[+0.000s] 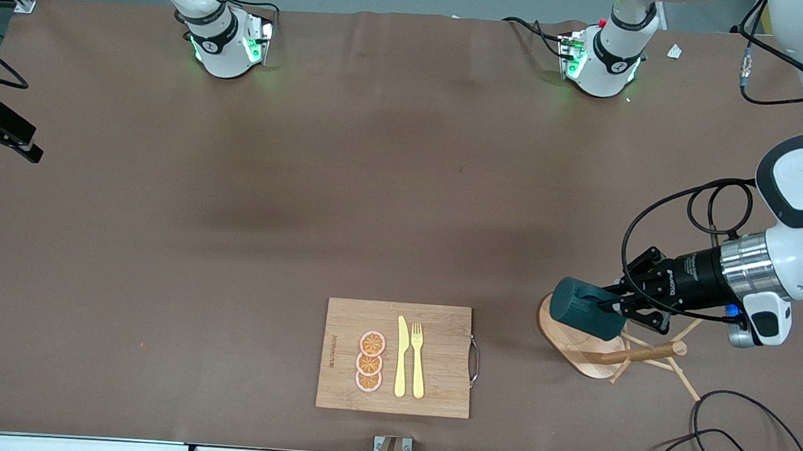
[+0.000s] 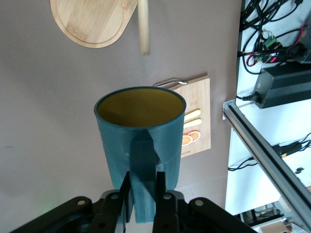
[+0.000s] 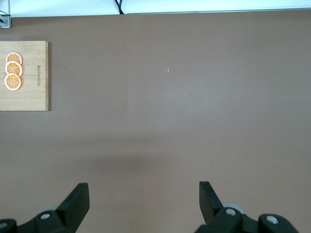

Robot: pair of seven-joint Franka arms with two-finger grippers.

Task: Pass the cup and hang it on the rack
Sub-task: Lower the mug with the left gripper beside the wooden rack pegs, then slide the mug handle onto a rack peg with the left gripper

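We find the left gripper [image 1: 611, 307] clamped on the handle of the cup [image 1: 586, 308], its two fingers [image 2: 125, 191] pressed against either side of the handle in the left wrist view, with the cup held on its side in the air. In the front view the cup hangs directly over the oval base of the rack [image 1: 575, 348], at about the 10 o'clock edge of that base; we cannot tell whether the cup touches any peg. The cup's yellowish inside [image 2: 140, 108] faces partly toward the left wrist camera. The rack stands at the left arm's end of the table, its thick post [image 1: 644, 353] pointing toward 3 o'clock in the front view, with thin pegs spreading around it. At about 9 o'clock from the rack lies the cutting board [image 1: 437, 325], well apart from it, bearing three orange slices [image 1: 370, 361], a yellow knife [image 1: 401, 356] and a yellow fork [image 1: 418, 359] side by side. The right gripper [image 3: 143, 194] waits over bare table toward the right arm's end, its fingers spread wide and holding nothing; the front view shows only a dark part at that edge.
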